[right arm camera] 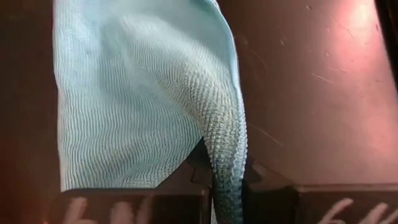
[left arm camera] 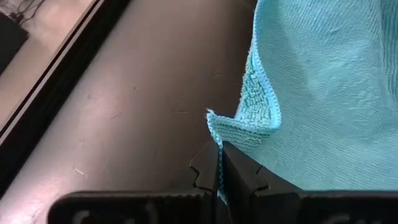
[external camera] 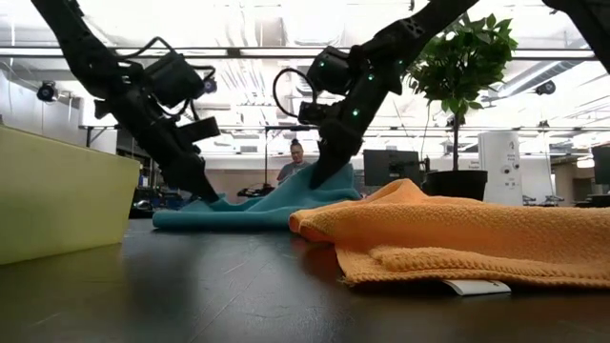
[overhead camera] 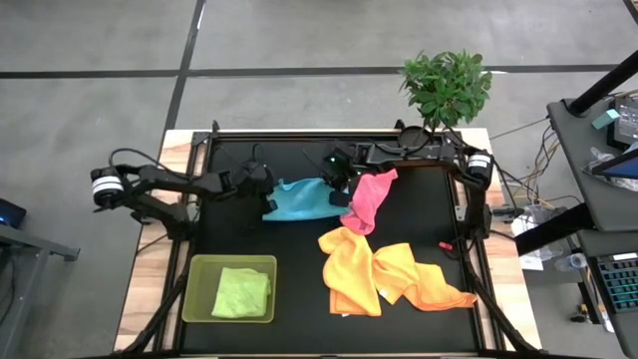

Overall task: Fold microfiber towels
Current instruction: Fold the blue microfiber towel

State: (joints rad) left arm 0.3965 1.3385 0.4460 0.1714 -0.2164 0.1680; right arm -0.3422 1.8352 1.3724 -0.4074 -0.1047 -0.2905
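A light blue towel (overhead camera: 299,199) lies at the middle of the black table, toward the far side, with both grippers on it. My left gripper (overhead camera: 267,189) is shut at its left far corner, my right gripper (overhead camera: 337,189) at its right far end. A pink towel (overhead camera: 369,197) lies just right of the right gripper. A yellow towel (overhead camera: 349,267) and an orange towel (overhead camera: 424,282) lie bunched at the near right. A lime green towel (overhead camera: 241,292) rests folded inside the tray (overhead camera: 199,299). My left gripper pinches a corner (left arm camera: 215,134) of the blue towel between its two fingers, a thin edge of cloth. The fingers slant down from the table's left. That corner sits low, close to the table (external camera: 205,197), and the cloth beside it curls over slack. My right gripper pinches a bunched edge (right arm camera: 227,165) of the blue towel between its two fingers, with more than one layer gathered there. The fingers slant down from the far right. This end is raised into a peak (external camera: 329,181); the rest of the towel slopes down onto the table.
The translucent lime-green tray (external camera: 57,205) stands at the near left. A potted plant (overhead camera: 446,85) stands at the far edge behind the right arm. Bare black table (overhead camera: 289,249) lies between the blue towel and the tray. A person (external camera: 295,160) shows in the room behind.
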